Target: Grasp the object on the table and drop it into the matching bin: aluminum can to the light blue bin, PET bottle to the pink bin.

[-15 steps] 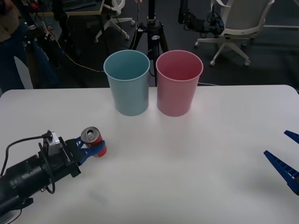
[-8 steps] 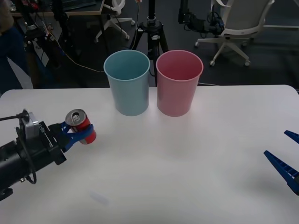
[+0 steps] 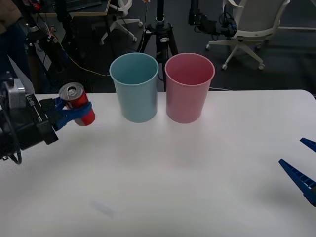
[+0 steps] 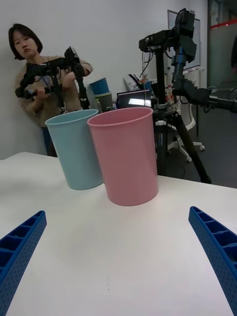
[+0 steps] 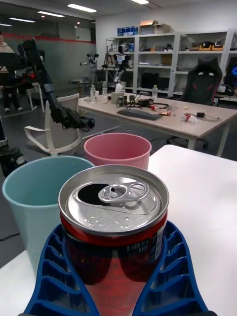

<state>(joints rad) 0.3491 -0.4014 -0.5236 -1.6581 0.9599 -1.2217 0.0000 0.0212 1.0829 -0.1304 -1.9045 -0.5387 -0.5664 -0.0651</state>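
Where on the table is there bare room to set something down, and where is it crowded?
The white table is bare across its near half, between the left pincer holding the red can and the open right pincer at the right edge. Crowded: the far middle, where the light blue bin and pink bin stand close together.

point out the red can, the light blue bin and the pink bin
red can (image 3: 80, 109), front view, on its red side wall above the gripper fingers
light blue bin (image 3: 138, 101), front view, on its outer front wall
pink bin (image 4: 129, 163), right wrist view, on its outer wall
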